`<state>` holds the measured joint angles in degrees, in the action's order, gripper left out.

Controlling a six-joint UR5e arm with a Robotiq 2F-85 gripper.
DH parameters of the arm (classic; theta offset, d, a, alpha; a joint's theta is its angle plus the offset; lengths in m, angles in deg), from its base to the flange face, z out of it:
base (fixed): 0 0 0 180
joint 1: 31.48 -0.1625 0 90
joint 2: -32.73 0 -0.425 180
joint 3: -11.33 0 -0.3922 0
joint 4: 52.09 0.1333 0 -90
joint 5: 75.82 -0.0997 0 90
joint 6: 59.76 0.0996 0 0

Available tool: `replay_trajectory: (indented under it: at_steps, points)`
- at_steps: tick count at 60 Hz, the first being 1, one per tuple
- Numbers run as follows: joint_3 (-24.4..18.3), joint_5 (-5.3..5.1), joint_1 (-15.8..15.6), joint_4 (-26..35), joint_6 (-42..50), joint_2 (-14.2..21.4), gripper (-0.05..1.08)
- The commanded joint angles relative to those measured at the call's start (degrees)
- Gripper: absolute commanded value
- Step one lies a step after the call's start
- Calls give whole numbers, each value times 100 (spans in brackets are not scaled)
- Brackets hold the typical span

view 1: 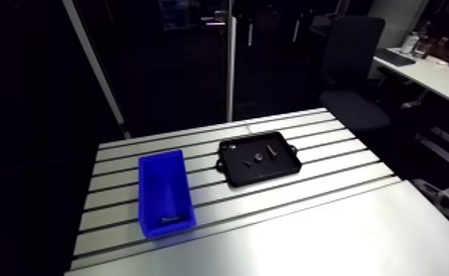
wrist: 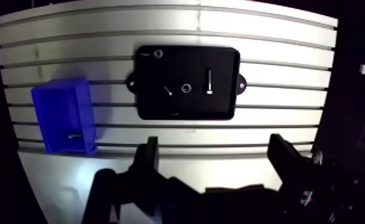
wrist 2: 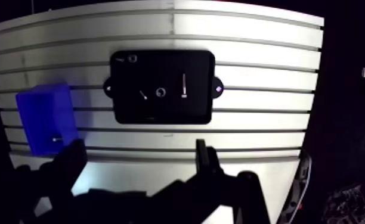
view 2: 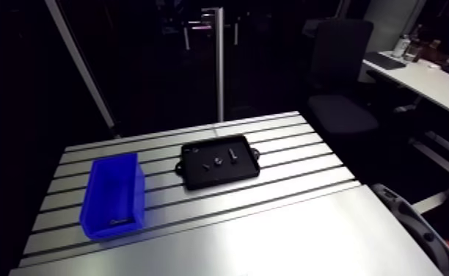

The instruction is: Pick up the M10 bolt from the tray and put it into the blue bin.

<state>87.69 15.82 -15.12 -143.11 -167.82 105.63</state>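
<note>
While the end effector [wrist: 213, 143] hangs over the smooth near strip of the surface [wrist: 280, 36] with its two fingers [wrist: 148, 161] spread wide and nothing between them, everything else lies ahead of it on the slotted part.

Farthest left, at about 10 o'clock from the end effector, stands the blue bin [wrist: 59, 110], its long side running away from the end effector. One small metal piece [wrist: 73, 135] lies on the bin's floor at the near end, close to the wall facing the tray; it is too small to identify.

A bare stretch of surface separates the bin from the black tray [wrist: 226, 104], which sits flat at 12 o'clock from the end effector, with a small tab on its 9 o'clock and 3 o'clock edges. Inside the tray:

- A washer [wrist: 158, 53] rests in the 11 o'clock corner.
- A short thin screw [wrist: 168, 90] lies slanted at about 8 o'clock from the tray's middle.
- A small ring [wrist: 186, 88] sits near the middle, just beside the screw.
- The bolt [wrist: 209, 81] lies at 3 o'clock from that ring, its shank running from 12 to 6 o'clock.

The bolt is loose on the tray floor, touching none of the other pieces and well apart from the fingers.
</note>
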Motion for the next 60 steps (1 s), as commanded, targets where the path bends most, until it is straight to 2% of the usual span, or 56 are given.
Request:
replay_trajectory:
  at_steps: [1, 13, 28, 60]
  points:
    - [288, -10, 112, -457, -156, -206, 1]
    - [525, -10, 223, -670, -286, -341, 1]
    - [1016, -19, 244, -1175, -290, -430, 1]
    - [1637, -45, 351, -1916, -272, -642, 1]
